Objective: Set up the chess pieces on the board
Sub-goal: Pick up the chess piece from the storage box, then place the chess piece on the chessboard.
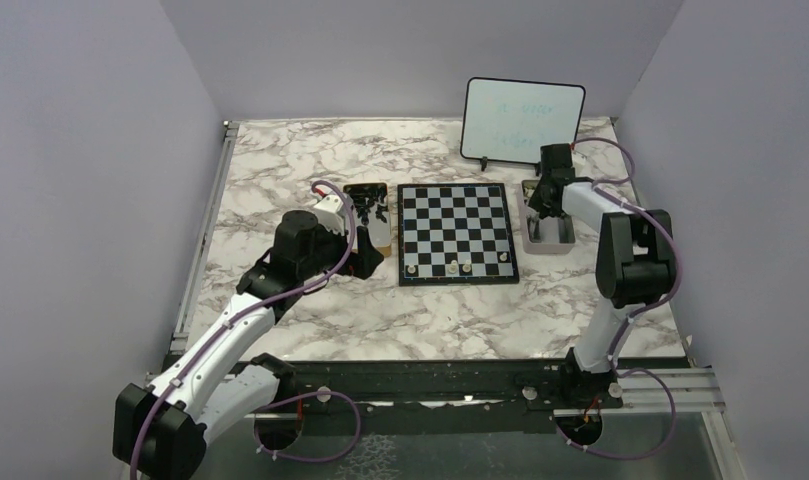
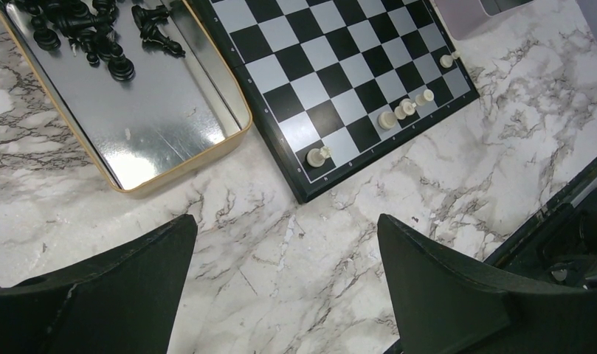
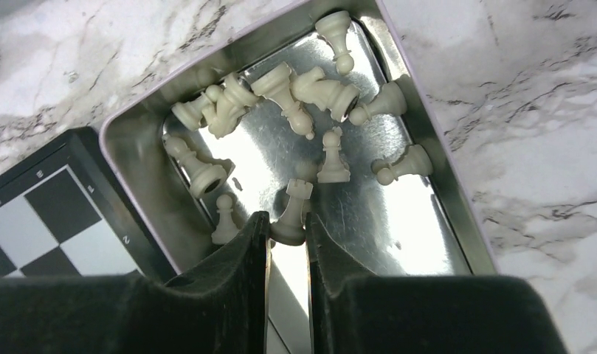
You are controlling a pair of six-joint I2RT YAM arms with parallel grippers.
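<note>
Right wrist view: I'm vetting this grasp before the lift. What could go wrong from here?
The right end effector seems to pinch a piece only by its base, so it may slip or swing on lifting. A pawn sits right beside one finger in the tray and could be dragged.

White left arm and white right arm, bulky black joint housings, purple cables looped alongside, black wedge-shaped end effector fingers.
</note>
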